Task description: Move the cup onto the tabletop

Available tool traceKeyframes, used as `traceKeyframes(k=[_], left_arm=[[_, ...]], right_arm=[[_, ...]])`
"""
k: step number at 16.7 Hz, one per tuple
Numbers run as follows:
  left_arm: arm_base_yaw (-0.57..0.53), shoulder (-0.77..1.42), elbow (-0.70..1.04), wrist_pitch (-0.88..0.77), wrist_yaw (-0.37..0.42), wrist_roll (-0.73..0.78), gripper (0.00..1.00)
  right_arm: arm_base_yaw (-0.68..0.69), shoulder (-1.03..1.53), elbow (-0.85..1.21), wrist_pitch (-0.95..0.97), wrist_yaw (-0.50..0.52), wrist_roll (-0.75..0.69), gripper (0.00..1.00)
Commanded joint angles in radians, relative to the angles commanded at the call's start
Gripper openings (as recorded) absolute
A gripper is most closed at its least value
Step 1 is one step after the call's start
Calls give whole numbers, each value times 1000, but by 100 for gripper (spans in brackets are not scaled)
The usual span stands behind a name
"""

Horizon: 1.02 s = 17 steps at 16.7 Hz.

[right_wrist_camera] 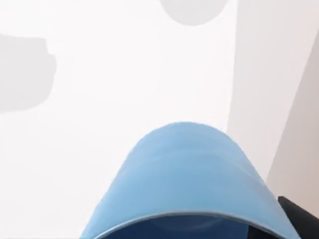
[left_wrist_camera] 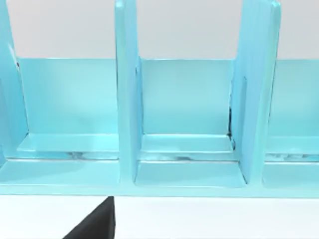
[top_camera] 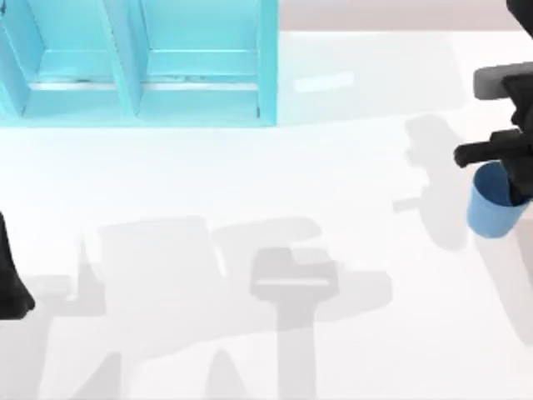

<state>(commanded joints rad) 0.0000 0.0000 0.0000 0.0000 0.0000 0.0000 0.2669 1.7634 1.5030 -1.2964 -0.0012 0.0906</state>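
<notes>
The blue cup (top_camera: 491,207) hangs near the right edge of the top view, above the white tabletop (top_camera: 250,183), and casts a shadow to its left. My right gripper (top_camera: 510,173) is shut on the cup's upper rim, its black fingers across the cup's top. The right wrist view looks down the cup's outer wall (right_wrist_camera: 184,174), with a black fingertip (right_wrist_camera: 302,219) beside it and bare tabletop (right_wrist_camera: 124,74) beyond. My left arm (top_camera: 12,279) is parked at the table's left edge.
A turquoise compartmented shelf unit (top_camera: 133,67) stands at the back left, and its open bays (left_wrist_camera: 184,109) appear in the left wrist view. Grey arm shadows lie across the tabletop's middle and front.
</notes>
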Motion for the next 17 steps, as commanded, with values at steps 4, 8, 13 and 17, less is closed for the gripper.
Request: traceKeyframes(k=[4, 8, 13, 17], left_arm=[[0, 0, 0, 0, 0, 0, 100], [0, 0, 0, 0, 0, 0, 100], [0, 0, 0, 0, 0, 0, 100], [0, 0, 0, 0, 0, 0, 100]], right_arm=[[130, 119, 128, 17, -16, 260, 0], [160, 176, 186, 35, -28, 353, 0], [157, 175, 180, 38, -30, 356, 0], [170, 200, 100, 142, -28, 367, 0]])
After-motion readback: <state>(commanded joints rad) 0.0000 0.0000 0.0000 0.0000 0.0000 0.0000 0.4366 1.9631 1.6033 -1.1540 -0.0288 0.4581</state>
